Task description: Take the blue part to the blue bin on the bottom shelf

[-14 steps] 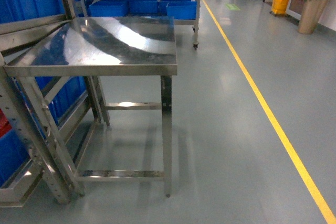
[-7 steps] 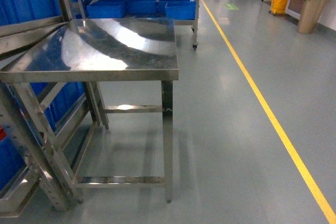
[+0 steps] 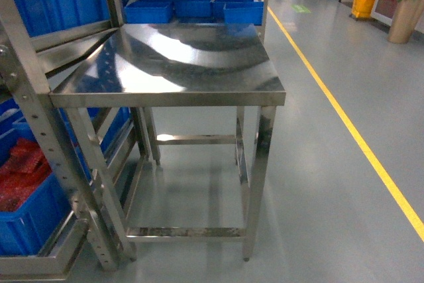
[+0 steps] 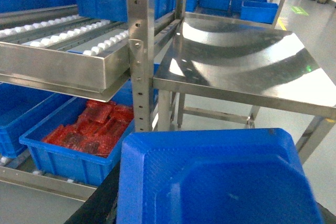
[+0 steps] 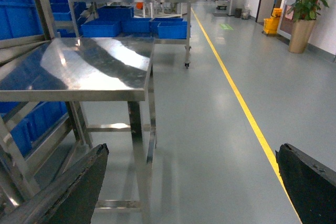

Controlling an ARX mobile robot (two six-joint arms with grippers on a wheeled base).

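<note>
Nothing of the sorting itself is showing yet from the head camera: it is looking across a bare steel table point(image 3: 179, 64), with the rack point(image 3: 33, 117) standing just to its left and a blue bin of red parts point(image 3: 26, 210) sitting low in that rack; neither gripper is reaching into this view. Over the left wrist, a blue part point(image 4: 215, 182) with a smooth face is filling the bottom of the picture, close under the camera, so I am judging it as already picked and being carried, though the fingers are hidden and I cannot tell their state. The bottom shelf point(image 4: 37, 177) is lying down to the left, holding blue bins. From the right wrist, the right gripper point(image 5: 191, 182) is hanging spread wide, carrying nothing. The placing is not yet done.
</note>
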